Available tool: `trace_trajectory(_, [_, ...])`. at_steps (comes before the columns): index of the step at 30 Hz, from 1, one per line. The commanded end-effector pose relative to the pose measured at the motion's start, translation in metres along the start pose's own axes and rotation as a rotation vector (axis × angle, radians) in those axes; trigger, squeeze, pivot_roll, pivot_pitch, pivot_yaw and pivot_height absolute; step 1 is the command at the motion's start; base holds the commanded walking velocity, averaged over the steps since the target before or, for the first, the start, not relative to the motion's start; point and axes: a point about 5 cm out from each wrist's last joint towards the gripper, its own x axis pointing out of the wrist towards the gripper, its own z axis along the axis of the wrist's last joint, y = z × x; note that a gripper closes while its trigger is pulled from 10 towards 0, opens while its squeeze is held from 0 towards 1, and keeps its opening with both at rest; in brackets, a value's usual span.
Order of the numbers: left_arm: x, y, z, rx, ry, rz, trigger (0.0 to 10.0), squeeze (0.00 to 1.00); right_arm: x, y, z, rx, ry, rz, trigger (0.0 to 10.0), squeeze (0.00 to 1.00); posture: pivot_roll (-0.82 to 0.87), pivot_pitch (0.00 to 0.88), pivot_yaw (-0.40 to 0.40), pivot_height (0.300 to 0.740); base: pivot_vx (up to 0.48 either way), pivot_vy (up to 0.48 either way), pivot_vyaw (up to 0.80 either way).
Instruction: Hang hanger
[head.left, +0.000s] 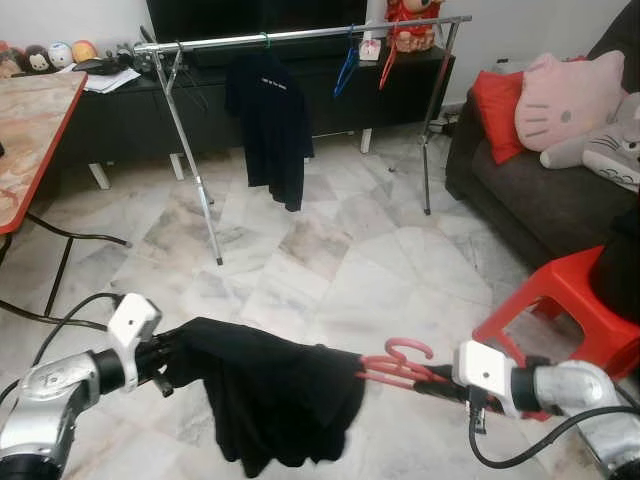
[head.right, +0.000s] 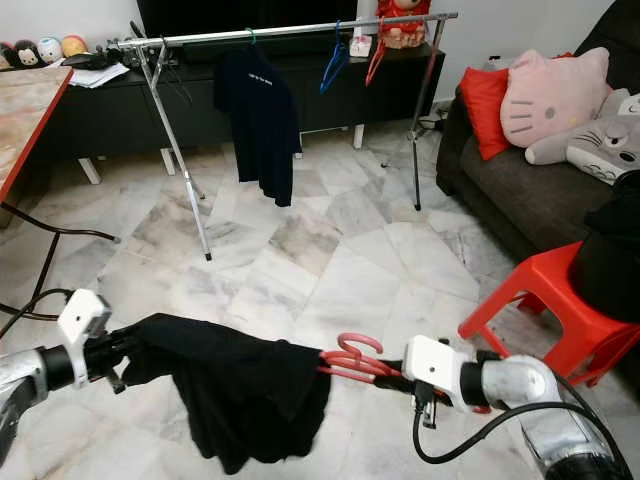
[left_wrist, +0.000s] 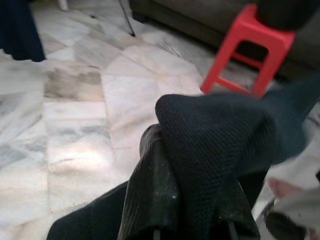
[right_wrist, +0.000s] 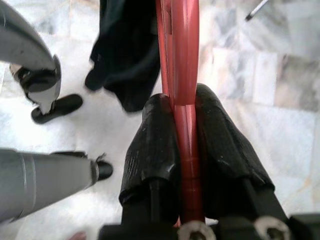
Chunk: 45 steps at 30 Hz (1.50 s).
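A black garment hangs on a pink-red hanger that I hold low in front of me. My right gripper is shut on the hanger's bar, near its hook. My left gripper is shut on the garment's other end, with black cloth bunched between its fingers. Across the room stands a silver clothes rail. On it hang a dark shirt, a blue hanger and a red hanger.
A red plastic stool with something dark on it stands close at my right, beside a dark sofa with cushions. A marble-topped table is at the left, a black TV cabinet behind the rail. Marble floor lies between.
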Motion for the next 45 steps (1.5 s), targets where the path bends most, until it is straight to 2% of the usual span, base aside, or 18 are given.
trace_trajectory(1, [-0.009,0.007,0.014,0.013,-0.063,0.051,0.0,0.0,0.0,0.007,-0.014,0.036,0.033,-0.007,0.0,0.0,-0.07,0.0,-0.022,0.74,0.0,0.0,0.0])
trace_trajectory(4, [-0.013,0.015,0.023,-0.012,-0.148,0.152,0.0,0.0,0.005,0.02,-0.033,0.099,0.081,-0.029,0.0,0.0,-0.06,0.0,-0.023,0.74,0.0,0.0,0.0])
trace_trajectory(7, [-0.019,0.019,0.024,-0.007,-0.17,0.238,0.0,0.0,0.008,0.029,-0.044,0.147,0.087,-0.071,0.0,0.0,-0.06,0.0,-0.019,0.74,0.0,0.0,0.0])
trace_trajectory(11, [-0.017,0.016,0.024,0.004,-0.193,0.314,0.1,0.0,0.014,0.026,-0.044,0.251,0.007,-0.235,0.0,0.0,-0.05,0.0,-0.016,0.74,0.0,0.0,0.0])
trace_trajectory(12, [-0.015,0.013,0.023,0.002,-0.199,0.332,2.2,0.0,0.016,0.024,-0.042,0.279,-0.027,-0.29,0.0,0.0,-0.05,0.0,-0.016,0.74,0.0,0.0,0.0])
trace_trajectory(13, [-0.01,0.008,0.021,-0.017,-0.22,0.374,9.1,0.0,0.022,0.021,-0.038,0.336,-0.099,-0.381,0.0,0.0,-0.05,0.0,-0.013,0.74,0.0,0.0,0.0])
trace_trajectory(14, [-0.009,0.007,0.021,-0.026,-0.229,0.388,9.1,0.0,0.024,0.02,-0.037,0.353,-0.118,-0.409,0.0,0.0,-0.05,0.0,-0.013,0.74,0.0,0.0,0.0])
trace_trajectory(15, [-0.008,0.006,0.021,-0.035,-0.237,0.4,10.0,0.0,0.025,0.019,-0.036,0.367,-0.128,-0.434,0.0,0.0,-0.05,0.0,-0.013,0.74,0.0,0.0,0.0])
trace_trajectory(16, [-0.005,0.003,0.019,-0.052,-0.246,0.412,10.0,0.0,0.027,0.017,-0.035,0.389,-0.141,-0.473,1.8,0.0,-0.05,0.0,-0.013,0.74,0.0,0.0,0.0])
trace_trajectory(17, [-0.005,0.003,0.019,-0.052,-0.246,0.412,10.0,0.0,0.027,0.017,-0.035,0.389,-0.141,-0.473,1.8,0.0,-0.05,0.0,-0.013,0.74,0.0,0.0,0.0])
trace_trajectory(18, [-0.001,-0.001,0.018,-0.073,-0.258,0.425,10.0,0.0,0.031,0.017,-0.034,0.411,-0.158,-0.516,9.4,0.0,-0.05,0.0,-0.014,0.74,0.0,0.0,0.0])
trace_trajectory(19, [0.009,-0.012,0.015,-0.1,-0.272,0.445,10.0,0.0,0.036,0.016,-0.033,0.473,-0.188,-0.617,10.0,0.0,-0.05,0.0,-0.02,0.74,0.0,0.0,0.0])
trace_trajectory(23, [0.025,-0.025,0.009,-0.149,-0.293,0.516,10.0,0.0,0.046,0.02,-0.041,0.615,-0.17,-0.805,10.0,0.0,-0.05,0.0,-0.017,0.74,0.0,0.0,0.0])
trace_trajectory(27, [0.04,-0.037,0.009,-0.194,-0.3,0.56,10.0,0.0,0.051,0.037,-0.063,0.744,-0.026,-0.938,10.0,0.0,-0.06,0.0,-0.013,0.74,0.0,0.0,0.0])
trace_trajectory(29, [0.042,-0.039,0.01,-0.193,-0.298,0.555,10.0,0.0,0.052,0.04,-0.067,0.771,-0.003,-0.949,10.0,0.0,-0.06,0.0,-0.013,0.74,0.0,0.0,0.0])
trace_trajectory(33, [0.051,-0.049,0.016,-0.193,-0.31,0.581,10.0,0.0,0.059,0.073,-0.093,0.955,0.227,-0.971,10.0,0.0,-0.06,0.0,-0.013,0.74,0.0,0.0,0.0])
trace_trajectory(38, [0.052,-0.049,0.027,-0.17,-0.354,0.636,10.0,0.0,0.066,0.107,-0.105,1.047,0.383,-0.909,10.0,0.0,-0.04,0.0,-0.017,0.74,0.0,0.0,0.0])
trace_trajectory(45, [0.061,-0.057,0.042,-0.118,-0.367,0.612,10.0,0.0,0.074,0.112,-0.101,1.085,0.366,-0.931,10.0,0.0,-0.05,0.0,-0.005,0.74,0.0,0.0,0.0])
